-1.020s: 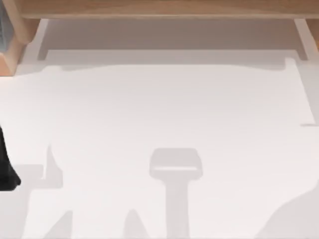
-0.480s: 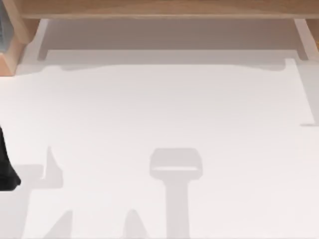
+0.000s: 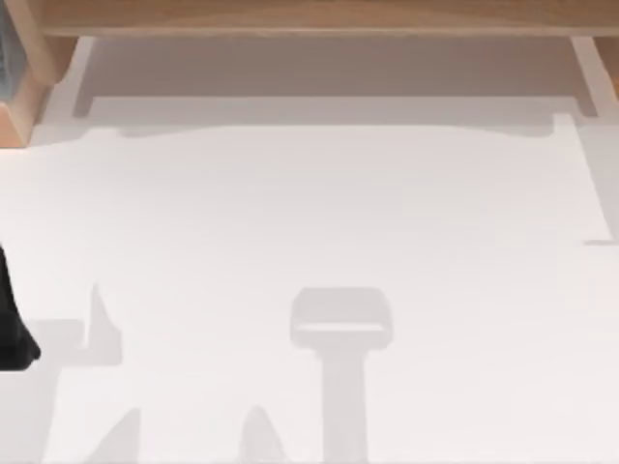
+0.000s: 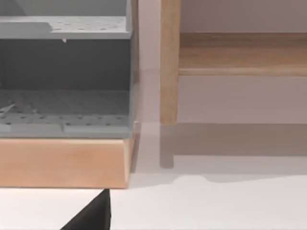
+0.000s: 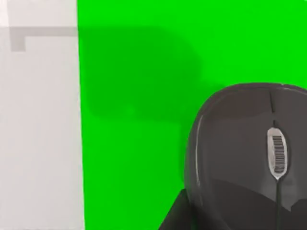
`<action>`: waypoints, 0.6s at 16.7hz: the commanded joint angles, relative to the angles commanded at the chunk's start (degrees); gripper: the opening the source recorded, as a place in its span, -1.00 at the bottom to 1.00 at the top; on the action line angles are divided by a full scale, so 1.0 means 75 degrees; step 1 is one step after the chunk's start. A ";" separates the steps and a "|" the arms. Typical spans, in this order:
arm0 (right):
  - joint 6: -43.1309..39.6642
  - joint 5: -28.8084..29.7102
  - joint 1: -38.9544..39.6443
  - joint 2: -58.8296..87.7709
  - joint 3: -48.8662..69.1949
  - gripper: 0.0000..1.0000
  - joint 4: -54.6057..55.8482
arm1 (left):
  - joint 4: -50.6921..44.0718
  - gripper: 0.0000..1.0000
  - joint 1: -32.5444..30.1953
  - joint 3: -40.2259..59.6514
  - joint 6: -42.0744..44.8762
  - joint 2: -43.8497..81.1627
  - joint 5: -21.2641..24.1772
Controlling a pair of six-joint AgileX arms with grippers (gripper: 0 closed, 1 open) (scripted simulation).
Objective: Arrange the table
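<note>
The table [image 3: 309, 213] is a plain white top with light wooden framing [image 3: 309, 14] along its far side. Grey shadows of the arms lie across its near half. At the left edge of the top view stands a black part of my left arm [image 3: 12, 329]. A dark corner of my left gripper [image 4: 91, 216] pokes into the left wrist view above the white top [image 4: 216, 206]. In the right wrist view, a black piece of my right gripper [image 5: 173, 215] sits right beside a dark grey computer mouse [image 5: 249, 153]. The mouse lies on a bright green mat [image 5: 144, 143].
A grey perforated rack [image 4: 64, 72] on a wooden base [image 4: 62, 163] stands at the far left corner, next to a wooden post [image 4: 169, 62]. The green mat's straight edge borders bare white tabletop [image 5: 38, 134].
The grey shadow at the lower right corner of the top view has slid out of sight. The left arm's black part has stayed where it was.
</note>
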 joint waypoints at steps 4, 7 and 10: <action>0.0021 -0.0007 0.0036 0.0004 0.0022 -1.00 -0.0011 | 0.0000 1.00 0.0000 0.0000 0.0000 0.0000 0.0000; 0.0022 -0.0016 0.0036 -0.0059 0.0075 -1.00 0.0014 | 0.0000 1.00 0.0000 0.0000 0.0000 0.0000 0.0000; 0.0023 -0.0031 0.0036 -0.0146 0.0151 -1.00 0.0058 | 0.0000 1.00 0.0000 0.0000 0.0000 0.0000 0.0000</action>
